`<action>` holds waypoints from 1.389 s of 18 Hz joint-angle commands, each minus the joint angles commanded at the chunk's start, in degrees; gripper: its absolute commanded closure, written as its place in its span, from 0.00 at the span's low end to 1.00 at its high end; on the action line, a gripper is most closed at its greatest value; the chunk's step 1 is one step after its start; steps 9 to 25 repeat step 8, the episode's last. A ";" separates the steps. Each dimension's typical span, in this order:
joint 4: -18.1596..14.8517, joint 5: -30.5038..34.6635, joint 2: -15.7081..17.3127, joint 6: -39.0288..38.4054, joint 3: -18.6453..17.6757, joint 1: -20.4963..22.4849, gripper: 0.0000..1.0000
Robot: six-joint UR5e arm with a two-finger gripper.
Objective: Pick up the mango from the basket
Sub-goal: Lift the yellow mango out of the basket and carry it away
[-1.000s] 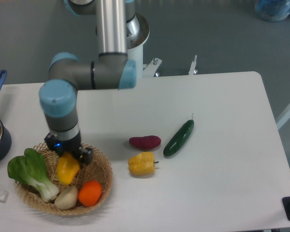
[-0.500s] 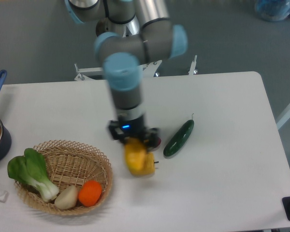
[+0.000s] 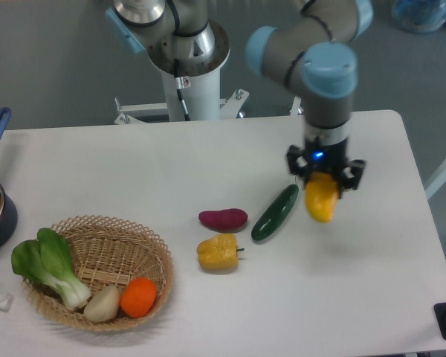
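Gripper (image 3: 324, 183) w/ mango (image 3: 320, 201) has moved right, from beside the yellow pepper (image 3: 218, 252) to past the cucumber (image 3: 276, 212). Fingers clamped on mango, held above table (image 3: 372, 282), well apart from basket (image 3: 111, 253). Sweet potato (image 3: 223, 219) sits left of cucumber.

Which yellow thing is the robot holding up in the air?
The mango, smooth and oval, is clamped in the gripper to the right of the cucumber. The other yellow thing, the lumpy bell pepper, lies on the table.
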 joint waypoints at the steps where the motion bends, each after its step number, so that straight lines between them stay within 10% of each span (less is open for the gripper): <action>1: 0.00 -0.70 -0.53 1.32 0.27 1.23 0.93; 25: 0.00 -1.50 -0.80 7.31 -0.43 3.09 0.93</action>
